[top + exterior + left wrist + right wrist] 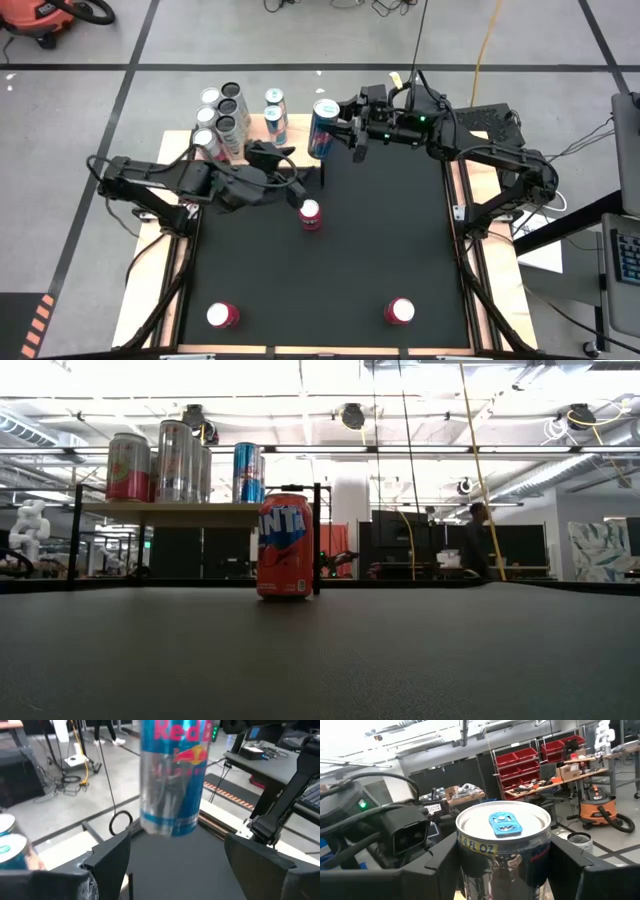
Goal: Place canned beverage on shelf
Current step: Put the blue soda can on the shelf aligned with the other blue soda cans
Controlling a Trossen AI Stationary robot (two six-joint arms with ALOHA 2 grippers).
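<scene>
We're looking into a robotics lab or workshop: red storage bins (555,751) sitting on metal racks, an orange shop vacuum (601,809) standing on the concrete floor, cables (80,765) trailing, ceiling strip lights glowing overhead.

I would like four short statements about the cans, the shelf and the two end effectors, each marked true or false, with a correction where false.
1. The right end effector holds a blue and silver can. True.
2. The left end effector grips the orange can. False: its fingers are open, and the orange can stands alone on the black mat.
3. Several cans already stand on the shelf. True.
4. Four red-topped cans stand on the mat. False: there are three, the orange can and two near the front edge.
</scene>
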